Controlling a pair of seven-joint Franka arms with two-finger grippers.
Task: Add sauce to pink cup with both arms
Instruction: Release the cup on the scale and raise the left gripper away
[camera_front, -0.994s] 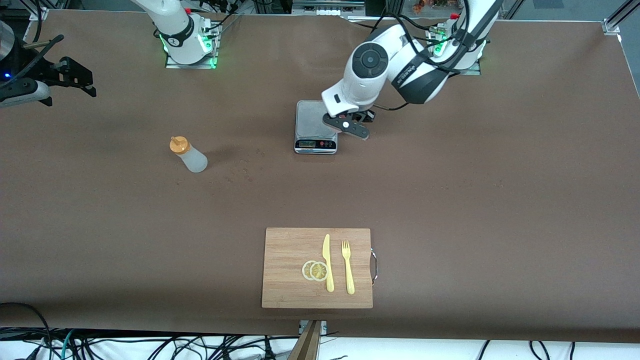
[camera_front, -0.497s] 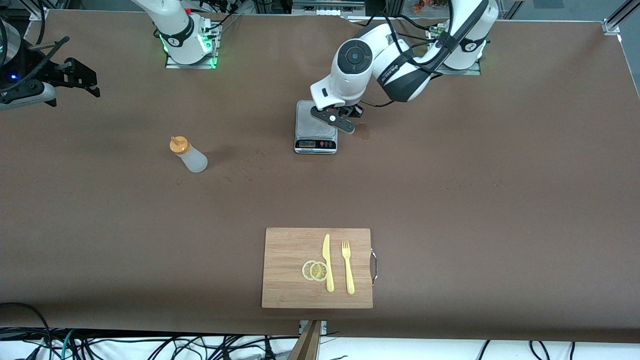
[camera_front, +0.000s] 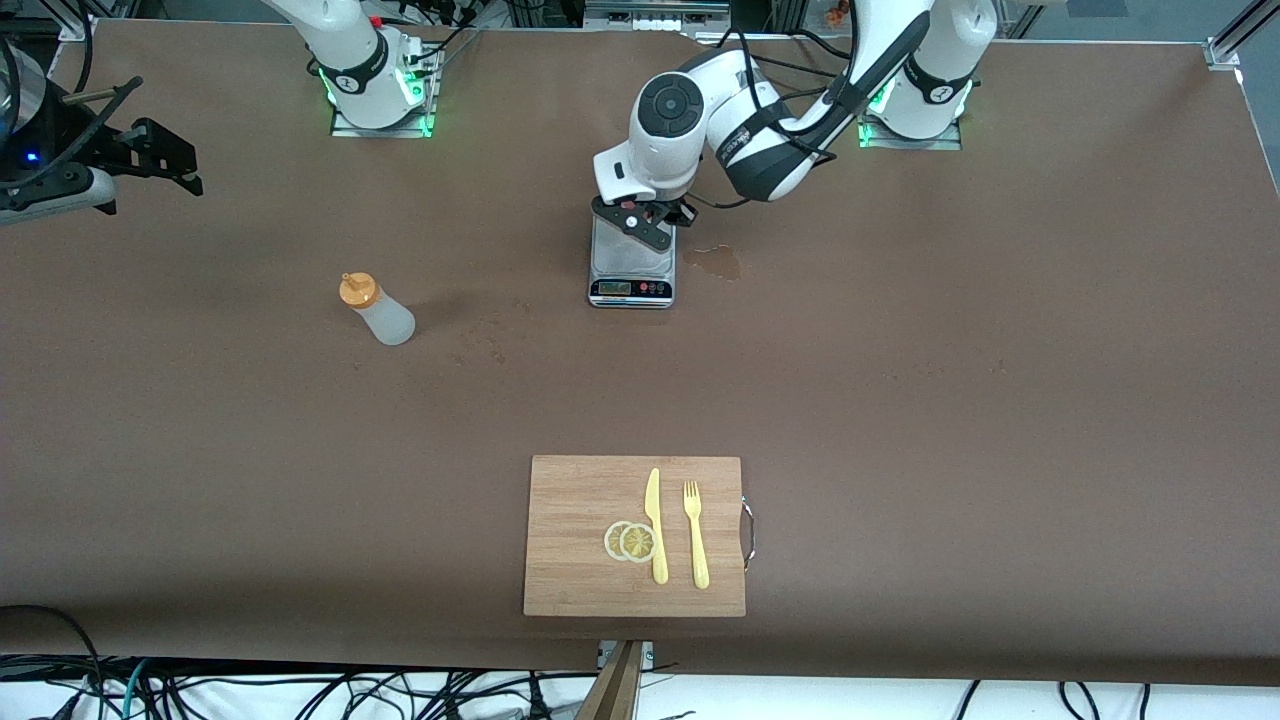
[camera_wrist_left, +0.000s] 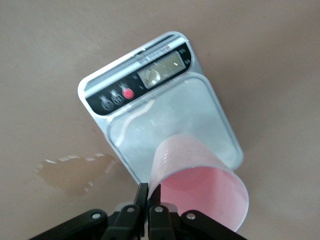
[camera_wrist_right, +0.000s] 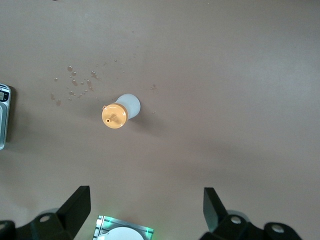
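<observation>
Pink cup (camera_wrist_left: 197, 182) is pinched at its rim by the clenched left end effector (camera_wrist_left: 148, 197), tilted over a small scale (camera_front: 631, 262) near the worktop's (camera_front: 900, 380) robot-side edge. Sauce bottle (camera_front: 377, 309) stands upright toward the right arm's end. Right end effector (camera_wrist_right: 145, 202) hangs spread wide above the bottle.

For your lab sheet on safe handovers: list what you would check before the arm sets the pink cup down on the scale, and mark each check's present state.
1. Left gripper pinching the cup at its rim: ok.
2. Cup over the scale: ok.
3. Scale platform bare: ok.
4. Cup upright: not ok, it hangs tilted.
5. Table dry beside the scale: not ok, a puddle lies there.
6. Right gripper open above the upright sauce bottle: ok.
</observation>
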